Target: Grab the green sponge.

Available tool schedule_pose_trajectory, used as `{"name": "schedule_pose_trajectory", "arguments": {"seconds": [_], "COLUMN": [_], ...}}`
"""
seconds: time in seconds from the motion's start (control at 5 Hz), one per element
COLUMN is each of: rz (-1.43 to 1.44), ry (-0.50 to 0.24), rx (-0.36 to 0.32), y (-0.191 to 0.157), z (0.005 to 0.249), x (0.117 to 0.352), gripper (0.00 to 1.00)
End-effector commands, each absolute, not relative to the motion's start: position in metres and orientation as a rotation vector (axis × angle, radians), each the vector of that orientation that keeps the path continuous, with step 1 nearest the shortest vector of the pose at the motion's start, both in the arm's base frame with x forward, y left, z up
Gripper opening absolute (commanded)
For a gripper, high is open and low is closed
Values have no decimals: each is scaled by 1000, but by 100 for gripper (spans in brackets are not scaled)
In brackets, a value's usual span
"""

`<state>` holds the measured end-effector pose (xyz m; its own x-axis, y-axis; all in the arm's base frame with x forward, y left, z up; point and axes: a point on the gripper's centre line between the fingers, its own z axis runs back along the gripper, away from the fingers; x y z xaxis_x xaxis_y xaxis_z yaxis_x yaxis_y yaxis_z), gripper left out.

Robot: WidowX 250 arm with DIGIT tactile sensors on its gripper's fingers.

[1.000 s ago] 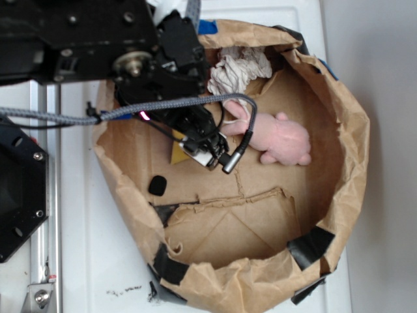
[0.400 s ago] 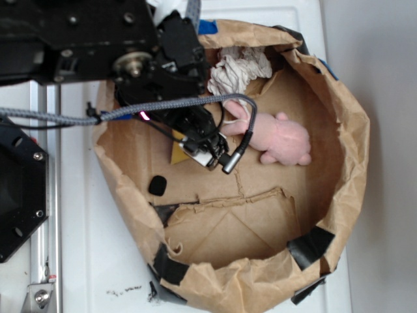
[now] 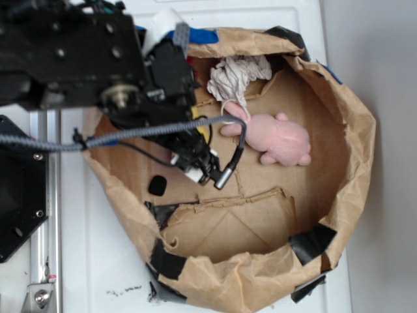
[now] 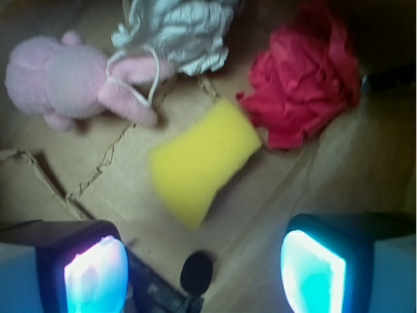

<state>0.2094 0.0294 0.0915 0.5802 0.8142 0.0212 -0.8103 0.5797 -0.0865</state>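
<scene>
Hovering over a crumpled brown paper bag [image 3: 352,150], the gripper [image 4: 205,267] hangs with its two fingers [image 4: 91,274] spread wide apart and nothing between them, as the wrist view shows. Both finger pads glow pale blue at the near edge of that view, left and right of a stretch of bag floor.

Lying flat on the brown paper beyond the fingers is the green sponge [image 4: 202,160], seen here as a yellow foam wedge; its greenish face cannot be made out. Its far right corner touches a red wad of paper [image 4: 303,88], which sits at the far right. A pink plush bunny [image 4: 68,81] lies at the far left, and a white crumpled cloth [image 4: 179,29] sits at the far edge, between bunny and wad, with a loop of white cord trailing over the bunny.

From the exterior view, the black arm [image 3: 98,62] covers the left part of the bag, and only a thin yellow sliver of the sponge shows beside it. A small black round object [image 3: 157,185] rests on the bag floor just beside the gripper's tip.
</scene>
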Motion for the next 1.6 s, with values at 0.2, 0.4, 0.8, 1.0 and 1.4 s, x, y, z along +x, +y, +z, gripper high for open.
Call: {"name": "schedule_pose_trajectory", "arguments": {"seconds": [0.2, 0.4, 0.8, 1.0, 1.4], "rz": [1036, 1064, 1093, 1039, 987], "ry": [-92, -122, -146, -123, -106], "rx": [-62, -41, -34, -51, -60], "y": [19, 29, 56, 56, 62], "z": [105, 94, 77, 81, 88], "x": [224, 257, 287, 267, 232], "gripper": [100, 100, 100, 100, 100]}}
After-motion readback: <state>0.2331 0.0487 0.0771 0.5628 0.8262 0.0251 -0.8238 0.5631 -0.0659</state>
